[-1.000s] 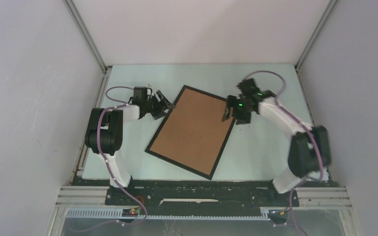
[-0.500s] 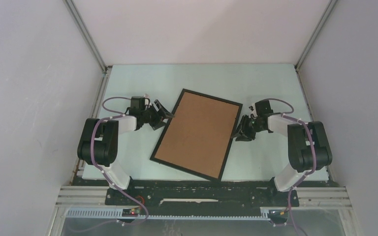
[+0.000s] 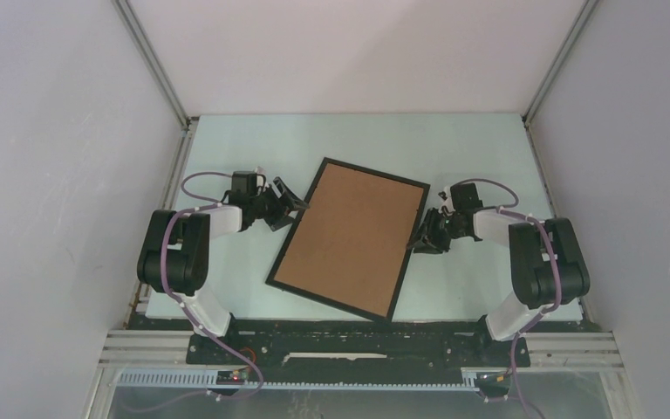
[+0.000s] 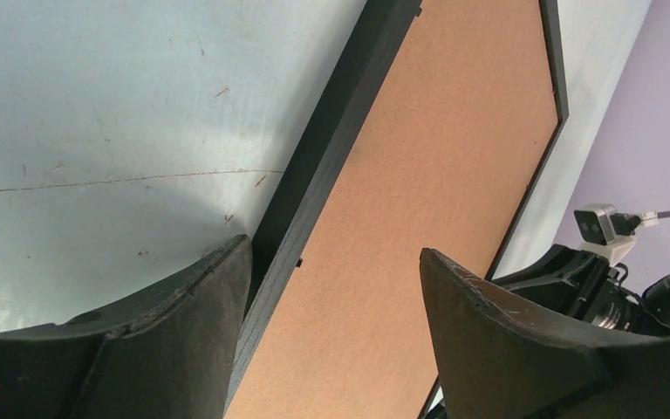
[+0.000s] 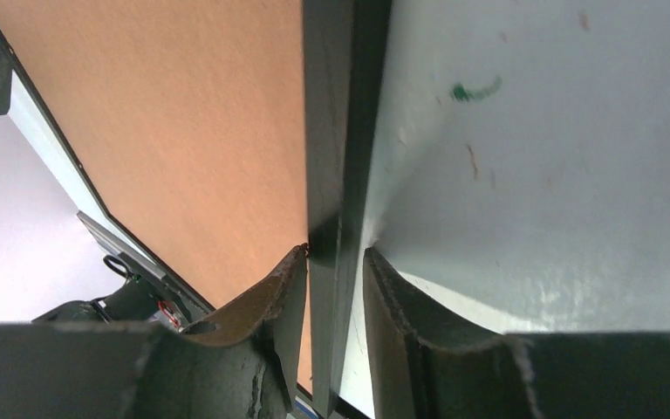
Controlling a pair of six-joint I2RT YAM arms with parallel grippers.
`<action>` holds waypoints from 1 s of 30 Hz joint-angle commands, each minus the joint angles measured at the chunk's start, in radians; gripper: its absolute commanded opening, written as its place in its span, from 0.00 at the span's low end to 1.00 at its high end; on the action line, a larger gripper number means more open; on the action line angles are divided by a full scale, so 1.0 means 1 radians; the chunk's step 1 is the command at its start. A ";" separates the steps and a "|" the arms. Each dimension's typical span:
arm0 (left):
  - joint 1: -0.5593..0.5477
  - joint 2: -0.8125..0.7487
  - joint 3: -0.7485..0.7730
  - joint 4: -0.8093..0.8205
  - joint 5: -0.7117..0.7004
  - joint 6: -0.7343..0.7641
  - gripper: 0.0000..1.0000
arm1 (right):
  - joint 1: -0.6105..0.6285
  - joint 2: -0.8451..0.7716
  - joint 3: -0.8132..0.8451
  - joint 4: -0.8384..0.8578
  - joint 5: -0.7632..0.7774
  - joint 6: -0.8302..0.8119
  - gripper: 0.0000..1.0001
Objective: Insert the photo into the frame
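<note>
Top external view, from the left: the left arm (image 3: 183, 249) lies low over the pale tabletop (image 3: 358, 140), and the left end effector (image 3: 290, 202) reaches to the left long edge of the frame (image 3: 330, 299). In the left wrist view its jaws stand wide apart and hold nothing. They straddle the black rim (image 4: 331, 148): one finger (image 4: 183, 340) is over bare tabletop just beside the rim, the other (image 4: 523, 349) over the board (image 4: 427, 218).

The frame lies flat in the middle of the tabletop. A brown board (image 3: 349, 237) fills it, and it is turned so that its far end sits further right than its near end.

On the right, the right arm (image 3: 541, 257) is folded low, and the right end effector (image 3: 420, 237) meets the frame's right long edge. The right wrist view shows it closed on the rim (image 5: 340, 131), which is pinched between the two fingers. One finger (image 5: 262, 323) is on the board side, the other (image 5: 410, 332) on the tabletop side. A small green mark (image 5: 475, 90) sits on the tabletop just beside the rim.
</note>
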 commanded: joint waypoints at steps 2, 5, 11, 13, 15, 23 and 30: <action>-0.010 0.003 0.013 -0.019 0.008 0.019 0.77 | -0.037 -0.078 -0.064 -0.016 0.047 -0.030 0.39; -0.011 0.005 0.015 -0.019 0.009 0.019 0.77 | -0.035 -0.060 -0.067 -0.022 0.027 -0.044 0.37; -0.011 0.002 0.013 -0.016 0.009 0.019 0.77 | -0.022 -0.043 -0.077 0.025 0.019 -0.015 0.36; -0.010 0.002 0.013 -0.016 0.009 0.019 0.76 | -0.010 -0.031 -0.070 0.029 0.020 -0.009 0.36; -0.011 0.002 0.013 -0.016 0.010 0.019 0.76 | 0.005 -0.022 -0.067 0.031 0.030 -0.001 0.36; -0.012 0.000 0.013 -0.016 0.009 0.019 0.76 | 0.032 -0.001 -0.052 0.027 0.075 0.018 0.34; -0.018 0.003 0.017 -0.016 0.015 0.023 0.76 | 0.065 0.068 0.046 -0.049 0.132 -0.002 0.33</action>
